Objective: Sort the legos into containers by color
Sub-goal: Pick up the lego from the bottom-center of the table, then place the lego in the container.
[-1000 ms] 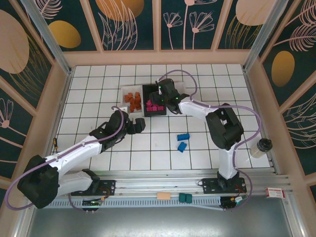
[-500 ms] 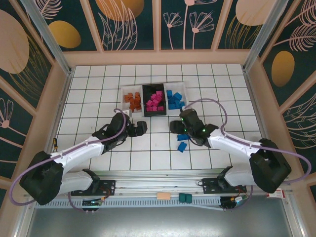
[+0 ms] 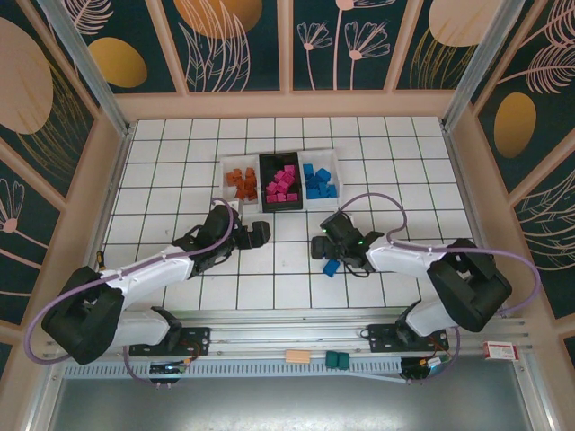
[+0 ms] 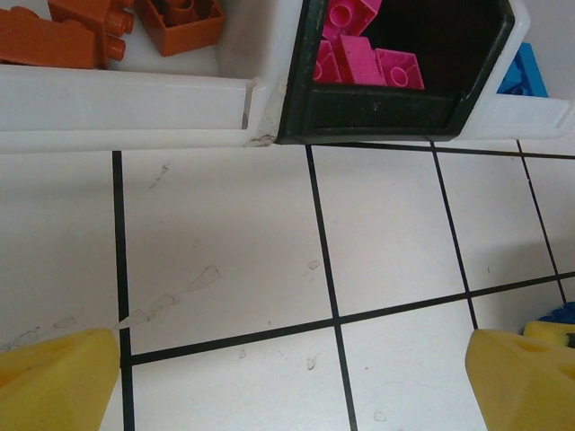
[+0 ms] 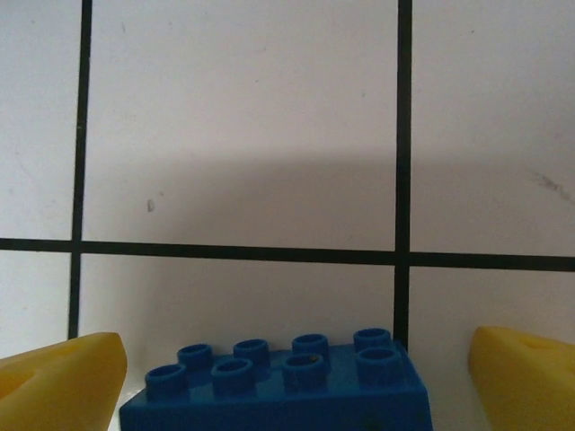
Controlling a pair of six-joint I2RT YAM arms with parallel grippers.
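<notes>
The three joined containers sit at the back middle. The left white bin (image 3: 241, 184) holds brown-orange legos (image 4: 90, 36), the black bin (image 3: 281, 186) holds magenta ones (image 4: 359, 63), and the right white bin (image 3: 319, 182) holds blue ones. My right gripper (image 3: 323, 248) is low over the table, open, with a blue eight-stud lego (image 5: 278, 382) lying between its yellow fingers (image 5: 63, 377); neither pad touches it. A second blue lego (image 3: 331, 268) lies just in front of that gripper. My left gripper (image 3: 257, 235) hovers open over bare tile in front of the bins, holding nothing.
A paper cup (image 3: 476, 267) stands near the right wall. On the front rail lie a tan block (image 3: 297, 356), dark green blocks (image 3: 338, 360) and a red-and-white box (image 3: 503, 350). Walls enclose the tiled table (image 3: 180, 162).
My right arm has swung from over the bins down to the table and now straddles a blue lego. My left gripper has drifted slightly to the right.
</notes>
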